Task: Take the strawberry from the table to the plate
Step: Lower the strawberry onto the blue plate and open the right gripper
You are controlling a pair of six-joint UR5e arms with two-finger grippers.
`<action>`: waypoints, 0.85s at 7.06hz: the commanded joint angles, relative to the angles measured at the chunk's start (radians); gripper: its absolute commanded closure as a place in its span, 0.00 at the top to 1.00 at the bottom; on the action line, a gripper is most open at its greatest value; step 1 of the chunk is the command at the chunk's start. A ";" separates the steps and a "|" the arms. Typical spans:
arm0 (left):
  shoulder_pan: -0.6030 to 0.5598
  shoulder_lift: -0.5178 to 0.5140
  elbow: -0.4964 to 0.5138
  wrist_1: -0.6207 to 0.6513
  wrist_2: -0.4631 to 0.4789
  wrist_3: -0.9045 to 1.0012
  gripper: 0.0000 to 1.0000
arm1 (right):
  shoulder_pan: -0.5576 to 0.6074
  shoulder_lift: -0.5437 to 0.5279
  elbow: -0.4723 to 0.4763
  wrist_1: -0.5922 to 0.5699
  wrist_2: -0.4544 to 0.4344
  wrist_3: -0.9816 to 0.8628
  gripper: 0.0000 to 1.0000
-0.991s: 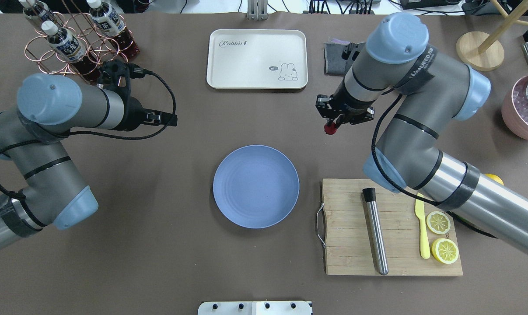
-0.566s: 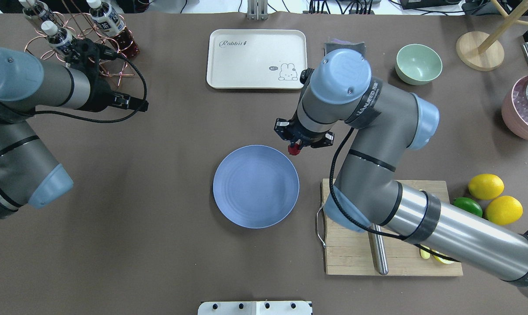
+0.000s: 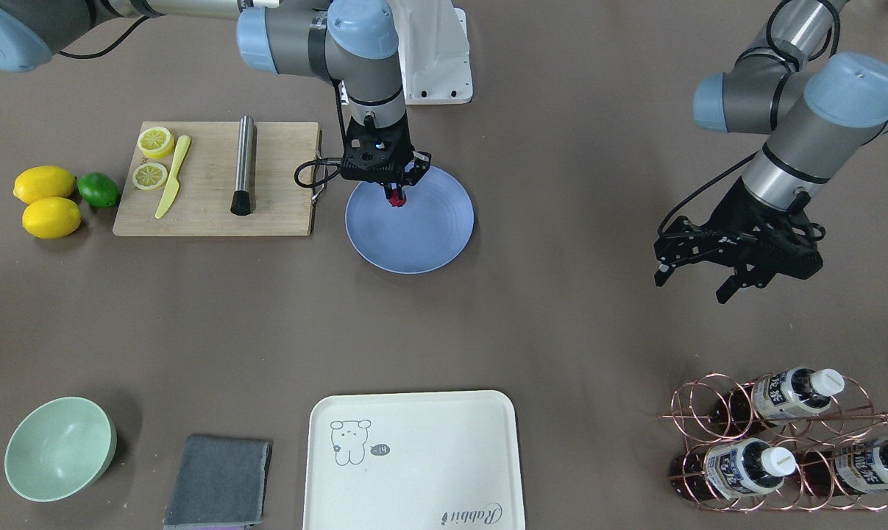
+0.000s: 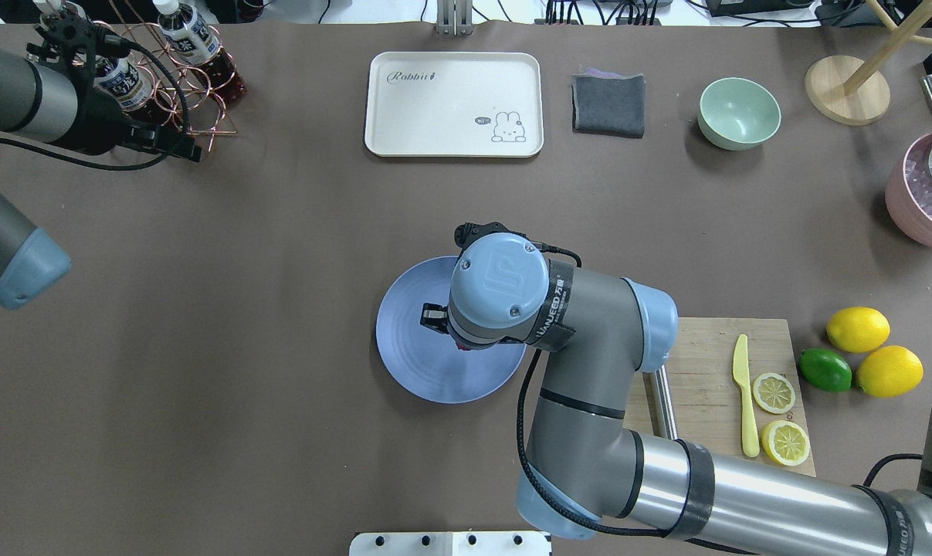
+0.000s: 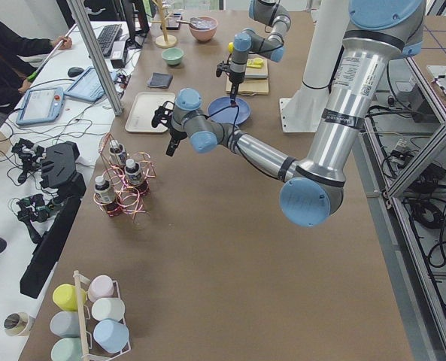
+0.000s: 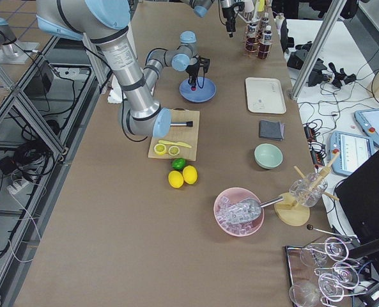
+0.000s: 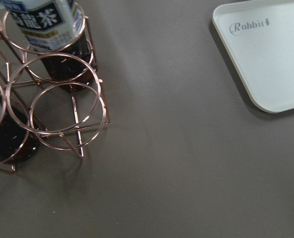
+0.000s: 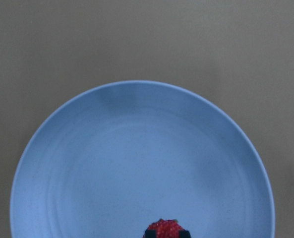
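Note:
A small dark red strawberry (image 3: 395,199) is pinched in my right gripper (image 3: 395,196), which is shut on it. It hangs over the round blue plate (image 3: 429,235), above the part nearest the cutting board. The right wrist view shows the strawberry (image 8: 165,229) at the bottom edge, with the plate (image 8: 137,163) below it. From overhead my wrist hides most of the gripper, and only a red speck of strawberry (image 4: 462,347) shows over the plate (image 4: 408,363). My left gripper (image 3: 692,287) hangs open and holds nothing, far from the plate above the brown table (image 3: 561,221).
Beside the plate lies a wooden cutting board (image 3: 208,213) with a steel muddler, a yellow knife and lemon slices; whole lemons and a lime (image 3: 98,189) sit beyond it. A cream tray (image 3: 414,456), grey cloth (image 3: 219,471), green bowl (image 3: 59,447) and copper bottle rack (image 3: 775,442) line the far side.
My right arm has carried the strawberry from beside the tray to above the plate. My left arm has drawn back toward the bottle rack.

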 commanded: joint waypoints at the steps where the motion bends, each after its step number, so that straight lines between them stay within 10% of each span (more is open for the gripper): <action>1: -0.021 0.033 0.004 -0.002 -0.022 0.002 0.98 | -0.012 0.040 -0.061 0.006 -0.012 -0.002 0.00; 6: -0.019 0.032 0.033 -0.010 -0.023 0.002 0.98 | -0.008 0.037 -0.084 0.017 -0.032 -0.011 0.00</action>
